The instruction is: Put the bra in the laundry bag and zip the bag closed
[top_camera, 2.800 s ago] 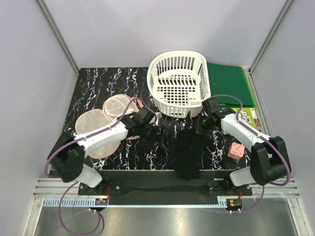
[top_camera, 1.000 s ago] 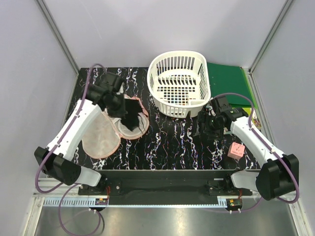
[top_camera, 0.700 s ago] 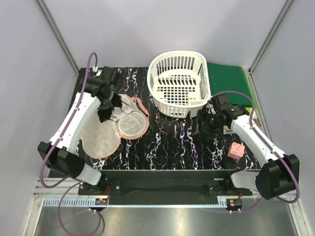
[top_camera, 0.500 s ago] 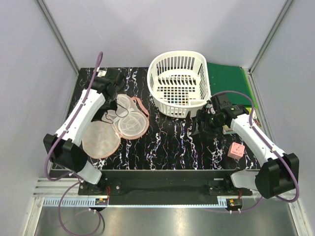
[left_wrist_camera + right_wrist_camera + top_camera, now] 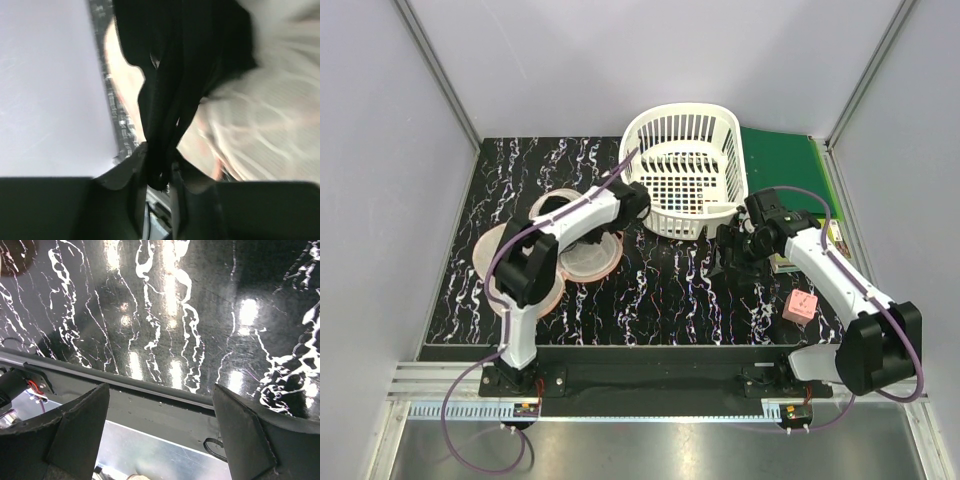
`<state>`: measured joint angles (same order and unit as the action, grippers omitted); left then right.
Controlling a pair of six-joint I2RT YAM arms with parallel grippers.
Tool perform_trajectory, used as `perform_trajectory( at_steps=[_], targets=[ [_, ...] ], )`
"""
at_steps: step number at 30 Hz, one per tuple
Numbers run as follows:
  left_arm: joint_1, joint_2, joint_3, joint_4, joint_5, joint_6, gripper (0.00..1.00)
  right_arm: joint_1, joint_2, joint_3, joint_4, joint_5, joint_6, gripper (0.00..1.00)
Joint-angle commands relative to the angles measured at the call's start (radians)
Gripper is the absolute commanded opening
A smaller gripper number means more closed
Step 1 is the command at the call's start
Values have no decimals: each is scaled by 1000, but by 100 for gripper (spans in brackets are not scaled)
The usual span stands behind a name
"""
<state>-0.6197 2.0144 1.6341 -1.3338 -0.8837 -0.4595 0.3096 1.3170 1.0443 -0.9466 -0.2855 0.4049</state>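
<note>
The laundry bag [image 5: 585, 258] lies open on the left of the table, a peach-pink pouch with pale mesh inside [image 5: 265, 115]. My left arm reaches across it, its wrist close to the basket. In the blurred left wrist view the black bra [image 5: 190, 60] hangs from my left gripper [image 5: 160, 167] over the mesh. The fingers are close together with the fabric pinched between them. In the top view the bra is partly hidden under the arm. My right gripper [image 5: 735, 250] hovers over bare table right of centre, and its jaws [image 5: 160, 390] stand wide open and empty.
A white slotted basket [image 5: 682, 170] stands at the back centre, just right of my left wrist. A green board [image 5: 785, 170] lies at the back right. A pink cube [image 5: 801, 305] sits near the right arm. Grey walls close in both sides.
My left arm has swung from the centre of the table to over the bag, carrying the bra. The right arm has hardly moved and its gripper has opened.
</note>
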Motion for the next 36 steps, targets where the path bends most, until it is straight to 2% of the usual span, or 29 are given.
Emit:
perform_trajectory(
  at_steps=[1, 2, 3, 7, 9, 13, 14, 16, 17, 19, 21, 23, 29, 32, 35, 36],
  targets=[
    [-28, -164, 3, -105, 280, 11, 50, -4, 46, 25, 43, -52, 2, 91],
    [-28, -224, -5, -87, 314, 7, 58, -3, 57, 40, 43, -66, -3, 92],
    [-23, -262, -17, -70, 389, 10, 77, -3, 68, 51, 45, -73, -6, 92],
    [44, -425, -72, 10, 581, 22, 94, 0, 103, 85, 86, -125, -17, 92],
    [112, -496, -89, 50, 688, 36, 97, 9, 110, 109, 112, -153, -34, 91],
    [299, -594, -163, 183, 873, 42, 97, 78, 119, 154, 187, -171, -54, 90],
    [390, -605, -202, 255, 922, 42, 95, 124, 122, 163, 213, -170, -43, 89],
    [483, -618, -250, 368, 1061, 44, 92, 189, 146, 187, 290, -169, -9, 89],
    [568, -614, -266, 398, 1107, 42, 91, 262, 157, 198, 314, -165, 0, 89],
    [645, -602, -306, 470, 1189, 62, 91, 322, 201, 238, 385, -150, 26, 89],
    [660, -580, -310, 490, 1243, 122, 95, 383, 263, 284, 404, -135, 31, 89],
    [658, -531, -325, 498, 1203, 157, 95, 401, 306, 358, 401, -132, 26, 89],
    [666, -405, -381, 573, 1216, 220, 93, 425, 448, 502, 397, -170, 23, 88],
    [667, -335, -343, 587, 1160, 249, 91, 454, 507, 566, 393, -176, 22, 85],
    [679, -258, -293, 602, 1132, 260, 81, 491, 566, 631, 390, -165, 15, 80],
    [686, -243, -281, 613, 1140, 256, 72, 497, 583, 660, 390, -165, 20, 79]
  ],
)
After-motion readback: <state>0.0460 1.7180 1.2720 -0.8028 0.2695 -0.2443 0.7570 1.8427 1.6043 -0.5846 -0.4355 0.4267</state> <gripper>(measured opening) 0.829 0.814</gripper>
